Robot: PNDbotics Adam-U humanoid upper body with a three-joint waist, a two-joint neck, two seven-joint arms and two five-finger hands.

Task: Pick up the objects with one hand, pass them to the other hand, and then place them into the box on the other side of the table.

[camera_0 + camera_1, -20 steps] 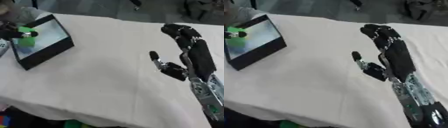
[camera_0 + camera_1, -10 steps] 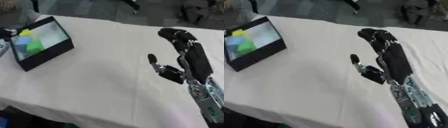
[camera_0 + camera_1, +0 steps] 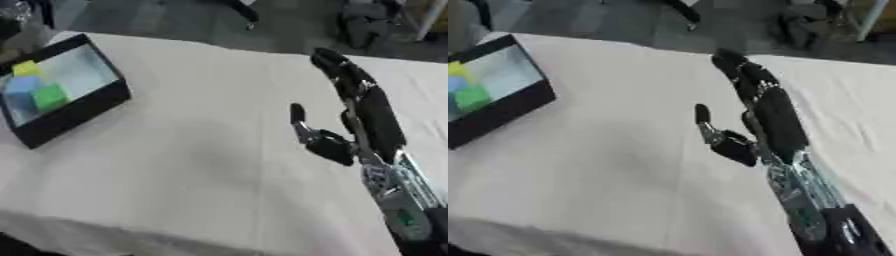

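A black-walled box [image 3: 84, 107] stands at the table's far left, holding a yellow block [image 3: 26, 68], a blue block [image 3: 19, 86] and a green block [image 3: 50, 96]. My right hand [image 3: 372, 115] hovers over the right side of the table, its fingers straight and pointing away from me, the thumb [image 3: 299, 116] held out to the left. It holds nothing. My left hand does not show in either view.
A white cloth [image 3: 192, 150] covers the table, whose near edge runs along the bottom of the views. Dark floor and a dark bag [image 3: 367, 25] lie beyond the far edge.
My left hand, which was over the box with a green block, has left the view; the green block now lies in the box. The camera has shifted. My right hand stays open.
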